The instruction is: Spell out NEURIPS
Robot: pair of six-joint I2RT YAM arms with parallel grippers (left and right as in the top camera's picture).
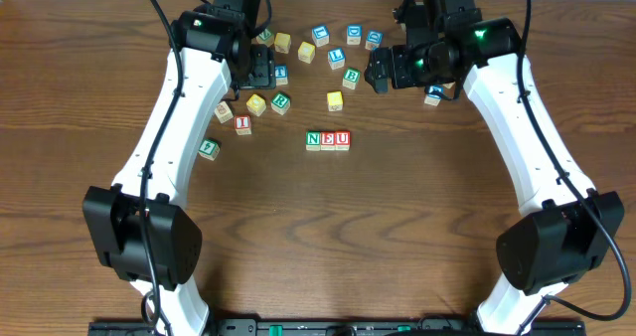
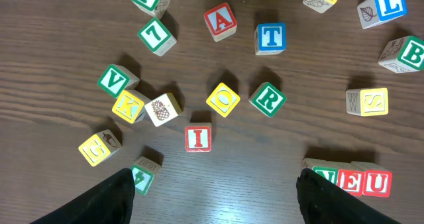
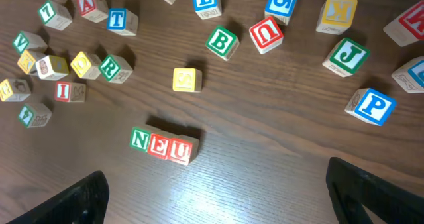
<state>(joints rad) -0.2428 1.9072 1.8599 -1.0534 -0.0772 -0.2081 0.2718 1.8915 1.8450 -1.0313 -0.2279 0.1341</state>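
The left pincer [image 2: 215, 187] hung over the worktop [image 2: 53, 38]. Its two fingers were wide apart and there was nothing between them. In the left wrist view the red I cube [image 2: 198, 138] lay just in front of it. A bit past that, and a little to the right, sat the green R cube [image 2: 267, 99]. The R cube was turned so one corner pointed at the pincer, and no other cube touched it.

The right pincer [image 3: 218, 184] was open as wide as it goes and was empty too. It was over the other side, nearer the blue P cube [image 3: 372, 106].

The row [image 1: 328, 139] spelling N, E, U sat in the middle of the worktop. Its cubes touched side by side, and it ran from left to right.

I think R came next, and the left arm was the closer one. The R lay to the left of the row, but the free spot was after the U, at the right end.
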